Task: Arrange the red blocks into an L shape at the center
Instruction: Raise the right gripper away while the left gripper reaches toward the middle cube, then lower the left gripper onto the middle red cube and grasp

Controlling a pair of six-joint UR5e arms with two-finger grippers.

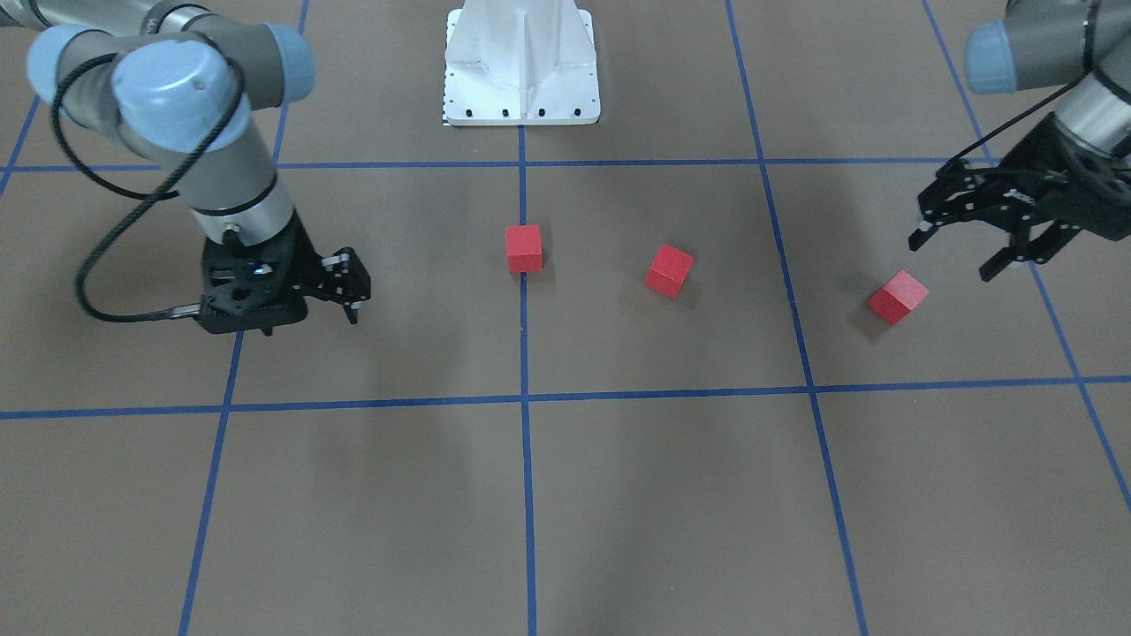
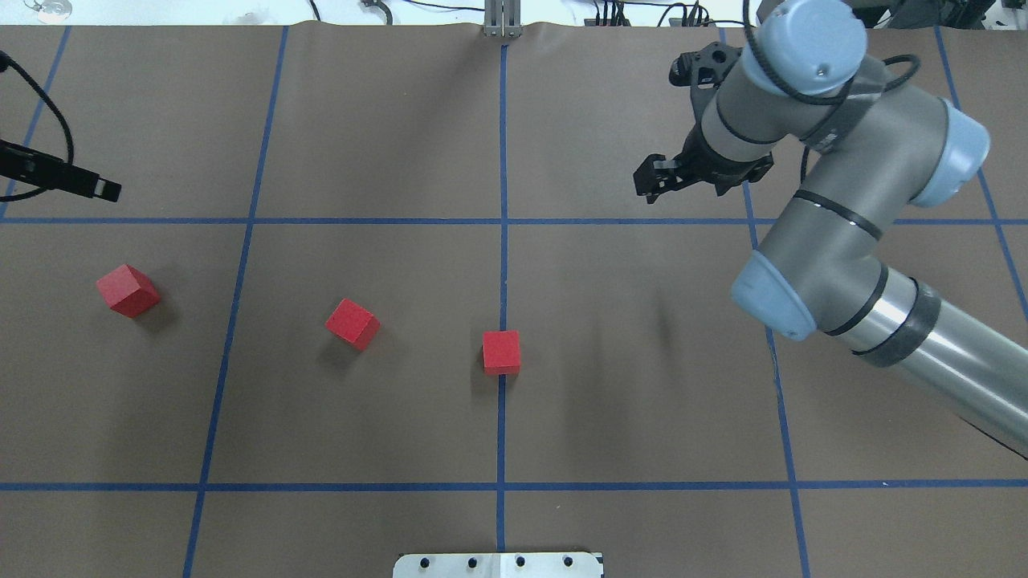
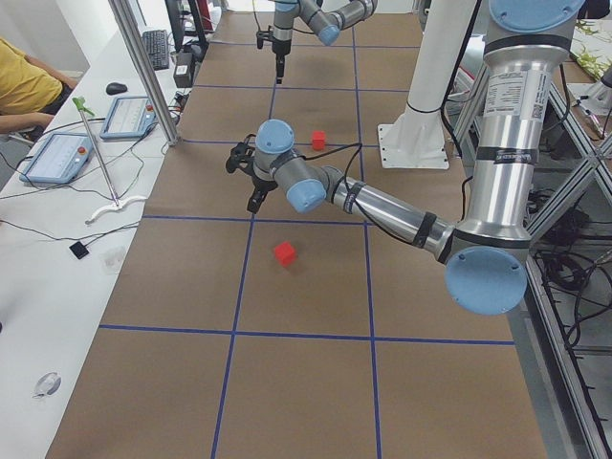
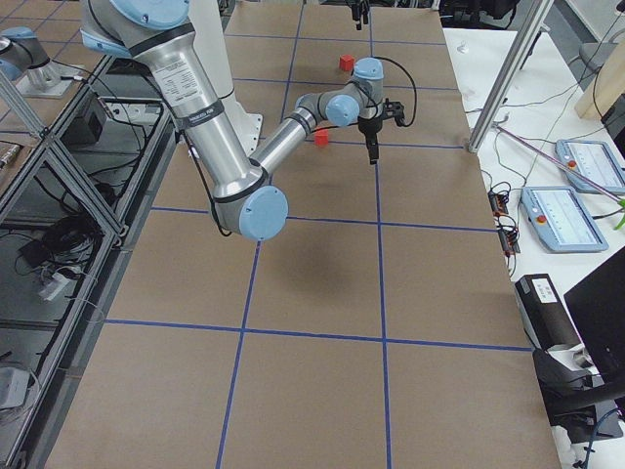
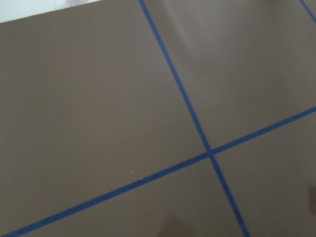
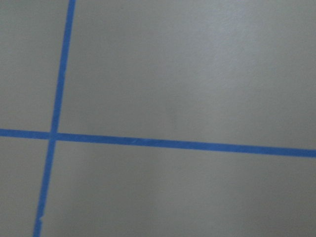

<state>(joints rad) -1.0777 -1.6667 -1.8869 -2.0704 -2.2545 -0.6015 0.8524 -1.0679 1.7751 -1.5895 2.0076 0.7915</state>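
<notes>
So far only one of the three small matte red cubes sits where it belongs: the cube on the line (image 1: 523,248), squared up and resting on the middle blue tape line (image 1: 525,353) of the brown grid-taped table surface (image 1: 671,495). Judged as the anchor of the L, since it is aligned with the tape and the others are not.

Second red cube (image 1: 669,270) lies off that line toward the robot's left, well apart from the anchor, turned at an angle. Third red cube (image 1: 897,297) is farther out the same way, beyond the next grid line, also skewed. Neither touches the other; no L yet.

Left gripper (image 1: 967,250), black, two-fingered, hangs above the table just beside the third cube on its outer side, fingers spread apart, nothing between them. Likely poised to take one of the loose cubes.

Right gripper (image 1: 347,291) hovers on the far side of the middle line from the loose cubes, well apart from all three, holding nothing. Its fingers appear wide apart. Probably parked clear of the work.

White robot base plate (image 1: 521,97) stands at the head of the middle line.

Both wrist views show only bare brown surface and tape.
</notes>
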